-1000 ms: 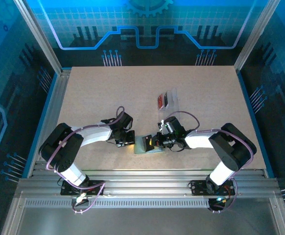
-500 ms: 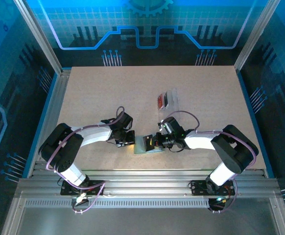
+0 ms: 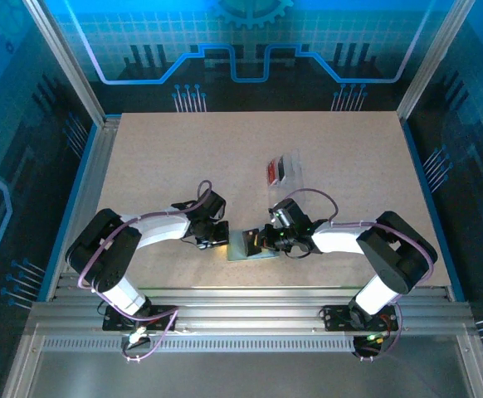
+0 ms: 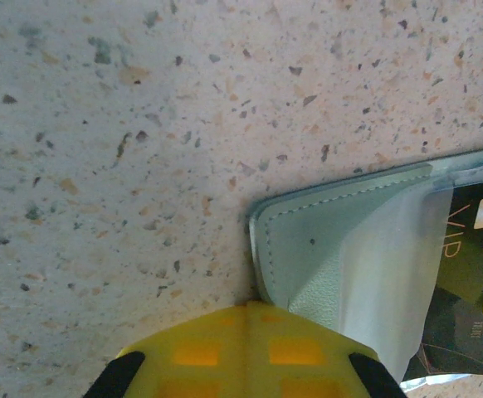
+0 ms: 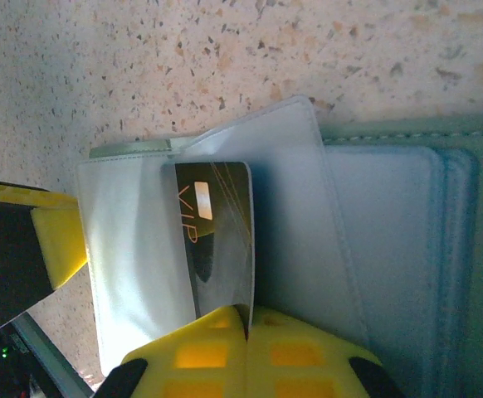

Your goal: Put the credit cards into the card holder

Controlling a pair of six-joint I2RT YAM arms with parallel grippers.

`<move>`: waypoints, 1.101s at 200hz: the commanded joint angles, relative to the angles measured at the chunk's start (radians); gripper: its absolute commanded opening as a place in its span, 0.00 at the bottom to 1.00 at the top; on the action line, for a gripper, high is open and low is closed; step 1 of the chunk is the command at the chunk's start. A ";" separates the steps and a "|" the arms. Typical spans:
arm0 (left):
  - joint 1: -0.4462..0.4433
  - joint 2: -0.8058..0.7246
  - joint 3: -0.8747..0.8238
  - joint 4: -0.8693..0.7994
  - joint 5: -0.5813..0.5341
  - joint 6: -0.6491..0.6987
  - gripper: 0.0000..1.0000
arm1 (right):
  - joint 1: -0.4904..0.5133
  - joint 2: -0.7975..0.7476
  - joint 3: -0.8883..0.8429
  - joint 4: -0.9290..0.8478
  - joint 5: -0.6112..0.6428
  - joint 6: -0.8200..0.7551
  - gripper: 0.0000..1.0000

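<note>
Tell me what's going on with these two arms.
The right gripper is shut on a black card, which sits partly tucked into the open pale green card holder. The left gripper, shut, sits at the holder's opposite edge and seems to pin it down. A red card lies farther back on the table.

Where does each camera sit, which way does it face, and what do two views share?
Top external: above and behind the bases, looking down on the table; left arm and right arm show whole.
Left wrist: on the left wrist, facing down past the shut left fingers at a corner of the card holder.
Right wrist: on the right wrist, facing down; the right fingers pinch the black card at the holder's clear sleeve.
Shared: both wrist views show the black card and card holder.
</note>
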 commanded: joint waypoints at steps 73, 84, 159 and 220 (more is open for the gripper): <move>-0.084 0.161 -0.085 0.134 -0.044 -0.019 0.00 | 0.072 0.064 -0.024 -0.072 0.110 0.068 0.00; -0.086 0.163 -0.088 0.136 -0.044 -0.020 0.00 | 0.075 0.058 -0.030 -0.070 0.116 0.074 0.00; -0.048 -0.007 -0.059 0.010 -0.020 -0.028 0.00 | 0.070 0.004 0.010 -0.237 0.170 -0.006 0.00; -0.047 -0.158 0.050 -0.160 -0.088 0.003 0.00 | 0.087 0.030 0.029 -0.242 0.150 -0.034 0.00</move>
